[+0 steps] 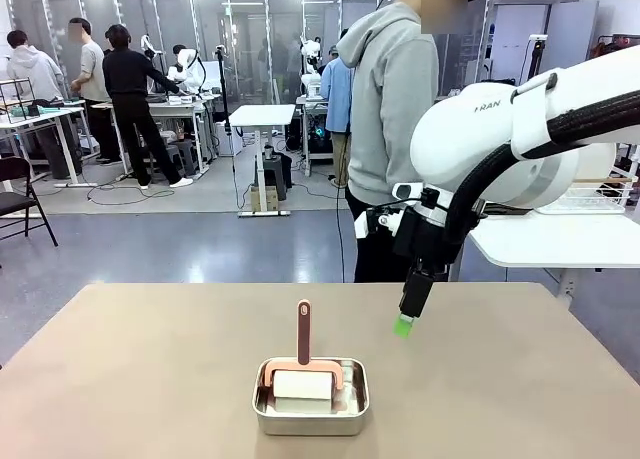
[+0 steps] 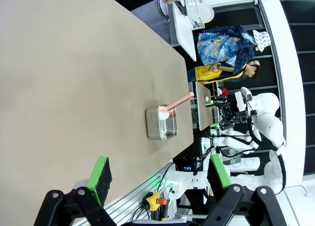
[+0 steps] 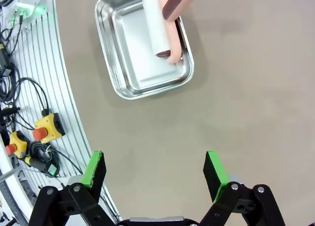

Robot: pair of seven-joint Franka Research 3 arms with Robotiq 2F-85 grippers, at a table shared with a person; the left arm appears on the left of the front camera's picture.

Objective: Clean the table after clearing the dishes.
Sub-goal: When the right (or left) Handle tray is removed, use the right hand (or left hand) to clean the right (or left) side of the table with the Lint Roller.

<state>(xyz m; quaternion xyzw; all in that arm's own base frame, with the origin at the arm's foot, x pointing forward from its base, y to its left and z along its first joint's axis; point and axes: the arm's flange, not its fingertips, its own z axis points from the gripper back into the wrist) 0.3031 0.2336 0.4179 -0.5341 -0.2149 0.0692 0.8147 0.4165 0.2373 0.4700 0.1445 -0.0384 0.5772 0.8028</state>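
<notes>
- Left: left gripper above the table, fingers spread wide, empty, kept clear.
- Middle: steel pan cradling a roller, pink handle propped upward, probably for easy grasping.
- Right: right gripper hovering beside the pan, fingers apart, empty.

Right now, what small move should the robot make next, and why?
Probably move the open right gripper toward the pink handle of the roller in the steel pan. The gripper hovers empty nearby, and the roller looks like the tool for cleaning the table.
</notes>
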